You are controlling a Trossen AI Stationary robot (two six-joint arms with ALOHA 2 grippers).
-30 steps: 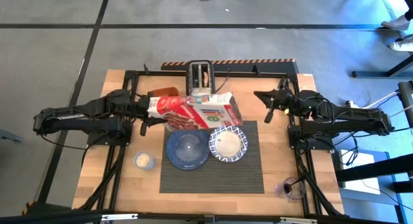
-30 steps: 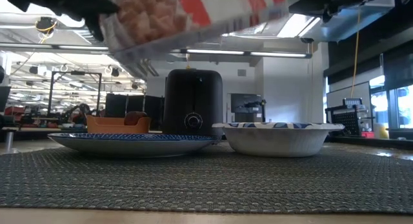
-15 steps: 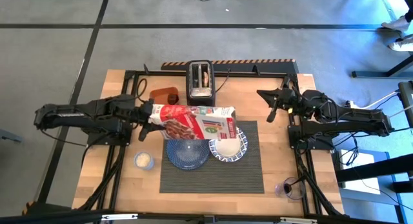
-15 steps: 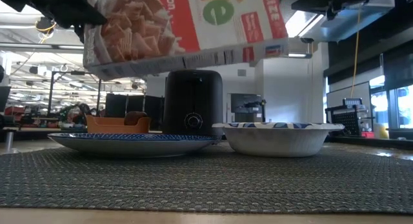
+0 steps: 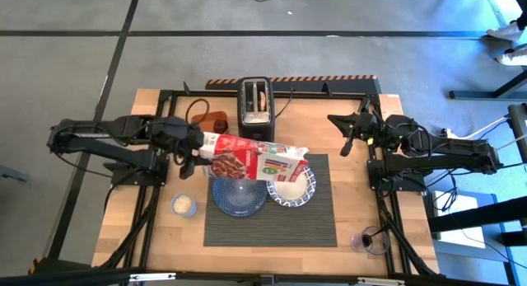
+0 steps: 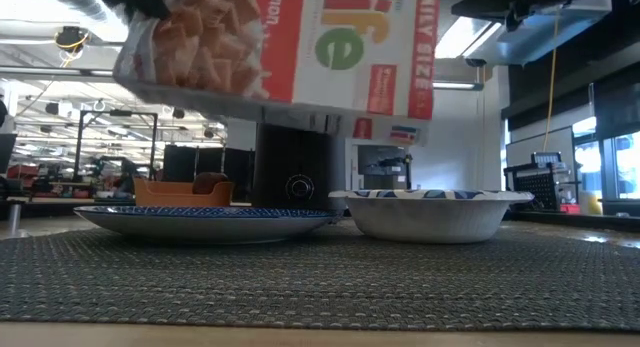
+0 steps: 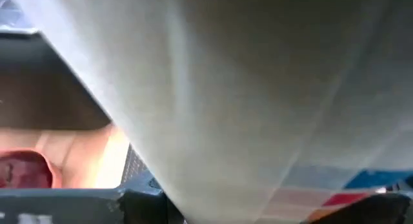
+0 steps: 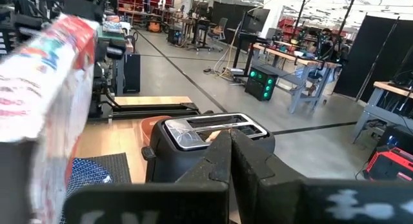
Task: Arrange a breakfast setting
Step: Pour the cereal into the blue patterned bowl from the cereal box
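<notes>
- A black toaster (image 5: 254,100) stands at the far edge of the wooden worktop (image 5: 362,208), behind the placemat (image 5: 321,216); in the low view it shows partly hidden behind the cereal box (image 6: 290,47).
- An orange tub (image 5: 212,121) sits just left of the toaster, holding something dark reddish-brown that I cannot identify for certain.
- A small glass cup (image 5: 183,204) with pale contents stands on the bare wood left of the placemat, and a stemmed glass (image 5: 368,241) with dark liquid stands near the worktop's front right corner.
- The dark grey ribbed placemat lies in the middle of the worktop, carrying the dark blue plate (image 5: 239,195) on its left part and the blue-and-white bowl (image 5: 292,185) just beside it on the right; the two are close, but I cannot tell whether their rims touch.
- The cereal box hangs in the air, tilted, covering the far edges of plate and bowl from above, its open top end over the bowl.
- The left gripper (image 5: 195,150) is clenched on the cereal box at its left end, with the left arm stretched in from the worktop's left side.
- The right gripper (image 5: 347,138) waits over the far right part of the worktop, well apart from the setting; its fingers (image 8: 222,150) are pressed together with nothing between them, pointing toward the toaster.
</notes>
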